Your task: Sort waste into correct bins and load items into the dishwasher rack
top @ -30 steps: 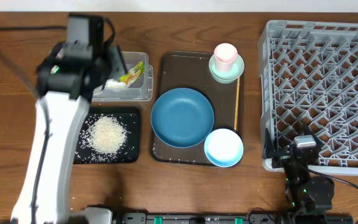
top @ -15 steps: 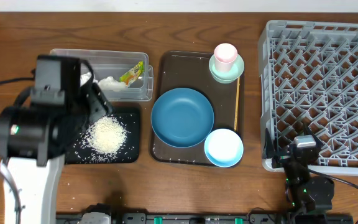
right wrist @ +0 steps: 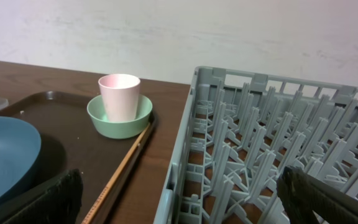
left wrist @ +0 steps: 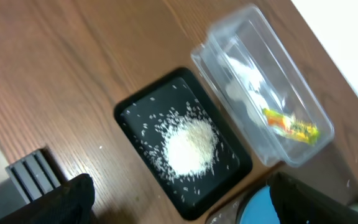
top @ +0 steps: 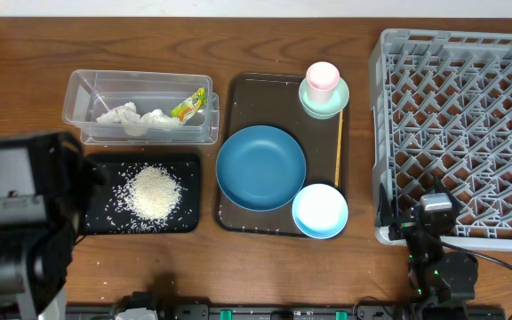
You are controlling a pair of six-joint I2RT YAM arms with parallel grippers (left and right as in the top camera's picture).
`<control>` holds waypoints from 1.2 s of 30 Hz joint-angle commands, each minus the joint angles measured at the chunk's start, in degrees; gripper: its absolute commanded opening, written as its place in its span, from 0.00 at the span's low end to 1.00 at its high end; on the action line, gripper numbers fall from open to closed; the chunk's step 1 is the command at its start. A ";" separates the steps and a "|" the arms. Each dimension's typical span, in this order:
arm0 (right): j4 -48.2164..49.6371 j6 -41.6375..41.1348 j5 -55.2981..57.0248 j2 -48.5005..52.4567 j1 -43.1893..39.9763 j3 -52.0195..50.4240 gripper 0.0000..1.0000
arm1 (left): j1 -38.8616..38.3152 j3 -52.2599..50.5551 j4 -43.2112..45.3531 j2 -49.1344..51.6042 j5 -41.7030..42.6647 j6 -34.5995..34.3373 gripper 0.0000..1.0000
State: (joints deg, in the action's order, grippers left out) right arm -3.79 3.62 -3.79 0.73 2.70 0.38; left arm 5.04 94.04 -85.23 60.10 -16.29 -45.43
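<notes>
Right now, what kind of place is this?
Probably a table set up for practising kitchen clean-up: a dish rack, a tray with a blue bowl, and a tub holding tissues.

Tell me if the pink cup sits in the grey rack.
No, the pink cup stands in the mint green dish on the brown tray, outside the grey rack.

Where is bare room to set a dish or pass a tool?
Bare wood along the front, below the black tray and serving tray; the rack holds nothing. Crowded: the serving tray, and the narrow strip between it and the rack.
</notes>
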 commanded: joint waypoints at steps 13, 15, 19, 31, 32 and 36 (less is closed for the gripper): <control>5.81 -1.49 -3.87 -0.22 -0.81 -0.07 0.99 | 22.97 -0.07 -0.20 14.32 5.20 -3.78 0.93; 11.52 -10.01 -14.05 -0.22 -0.81 -0.07 0.99 | 24.72 -0.07 -1.20 16.37 5.18 -3.78 0.93; 22.95 -31.28 -37.11 -0.22 -0.81 -0.07 0.99 | 26.45 -0.07 -1.51 19.30 5.16 -3.78 0.93; 37.81 -58.03 -23.45 0.81 -0.81 1.88 0.99 | 26.56 -0.07 -1.49 21.88 5.16 -3.78 0.93; 37.31 -57.99 -23.82 1.62 -0.81 3.02 0.99 | 26.56 -0.07 -1.49 21.88 5.16 -3.78 0.93; 29.94 -51.95 -27.63 9.22 -0.79 11.02 0.99 | 26.56 -0.07 -1.49 21.88 5.16 -3.78 0.93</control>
State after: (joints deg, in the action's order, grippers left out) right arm 28.34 -49.80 -29.89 5.50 2.48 5.34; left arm 31.31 93.84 -86.56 81.71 -10.83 -48.27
